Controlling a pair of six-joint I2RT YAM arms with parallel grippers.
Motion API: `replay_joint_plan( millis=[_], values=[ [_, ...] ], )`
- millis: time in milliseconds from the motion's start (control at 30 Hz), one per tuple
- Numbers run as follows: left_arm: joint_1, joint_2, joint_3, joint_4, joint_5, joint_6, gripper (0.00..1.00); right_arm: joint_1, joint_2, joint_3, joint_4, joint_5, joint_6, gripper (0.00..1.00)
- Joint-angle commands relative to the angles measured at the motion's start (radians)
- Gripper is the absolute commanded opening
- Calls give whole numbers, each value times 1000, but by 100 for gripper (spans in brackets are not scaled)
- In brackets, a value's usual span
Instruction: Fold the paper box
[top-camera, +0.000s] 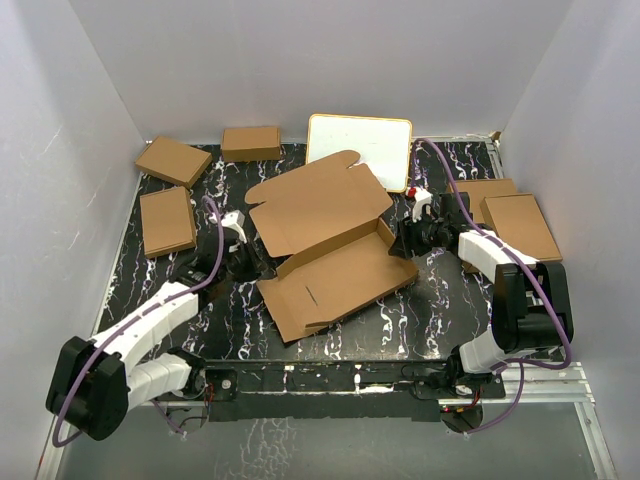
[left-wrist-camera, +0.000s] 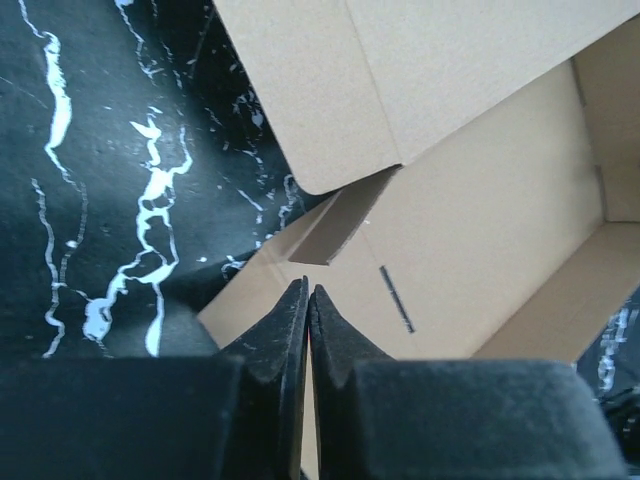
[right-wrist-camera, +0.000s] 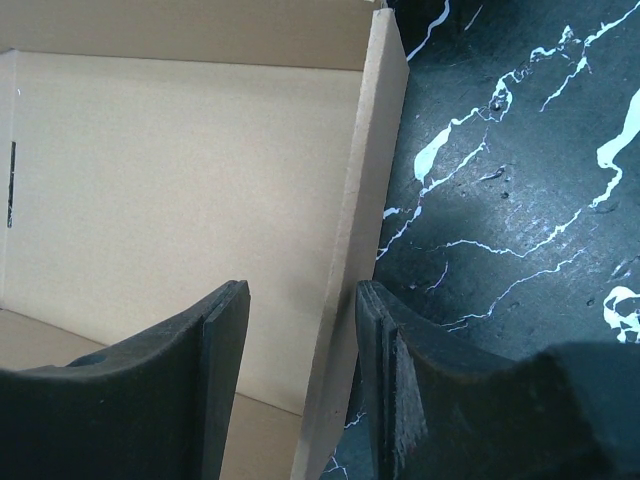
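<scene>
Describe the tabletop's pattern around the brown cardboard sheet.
The tabletop is black with white marble-like veins. The right wrist view shows it best.

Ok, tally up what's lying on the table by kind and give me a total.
paper box: 1
small folded brown boxes: 5
white board: 1
Total: 7
</scene>
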Motion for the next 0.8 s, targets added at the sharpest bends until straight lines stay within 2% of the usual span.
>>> replay_joint_plan(
  millis=[0,300,767],
  values=[
    [-2,15,30,-50,-60,56,0,2,-1,-5,56,-2,11,51],
    [-12,212,34,147,96,-6,0,2,6,-8,55,-1,14,49],
    [-120,275,71,217,36,-127,0,18,10,-8,50,-11,27,46]
  ],
)
